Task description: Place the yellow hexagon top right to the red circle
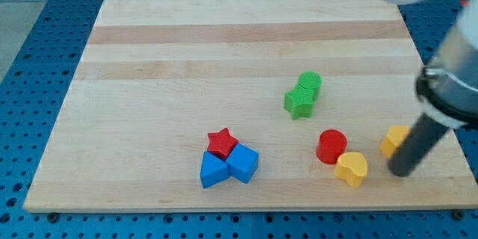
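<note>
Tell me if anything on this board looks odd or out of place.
Nothing stands out. No block looks damaged. My tip sits right beside the yellow hexagon, which lies right of the red circle, not yet above it.

The board (149,60) holds two red blocks (331,146), two blue (242,162), two green (309,82) and two yellow (351,168).

The yellow hexagon (393,140) lies flat near the board's right edge, right of the upright red circle (331,146), well apart.

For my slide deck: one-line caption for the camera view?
My tip touches the yellow hexagon, right of the red circle and yellow heart.
</note>
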Tool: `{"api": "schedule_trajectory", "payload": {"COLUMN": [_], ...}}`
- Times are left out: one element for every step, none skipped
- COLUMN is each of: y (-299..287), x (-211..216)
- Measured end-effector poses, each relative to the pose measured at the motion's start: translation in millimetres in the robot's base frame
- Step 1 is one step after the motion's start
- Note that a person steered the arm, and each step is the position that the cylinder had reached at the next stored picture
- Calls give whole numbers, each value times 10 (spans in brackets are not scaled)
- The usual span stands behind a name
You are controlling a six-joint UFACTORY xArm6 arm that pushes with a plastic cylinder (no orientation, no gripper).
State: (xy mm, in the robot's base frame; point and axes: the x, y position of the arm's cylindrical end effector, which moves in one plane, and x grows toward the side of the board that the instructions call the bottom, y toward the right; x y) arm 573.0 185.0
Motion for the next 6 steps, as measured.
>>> {"api": "schedule_trajectory", "payload": {"y": [-65, 182, 741, 869, 243, -152], "x": [-27, 204, 210, -40, -237, -340]}}
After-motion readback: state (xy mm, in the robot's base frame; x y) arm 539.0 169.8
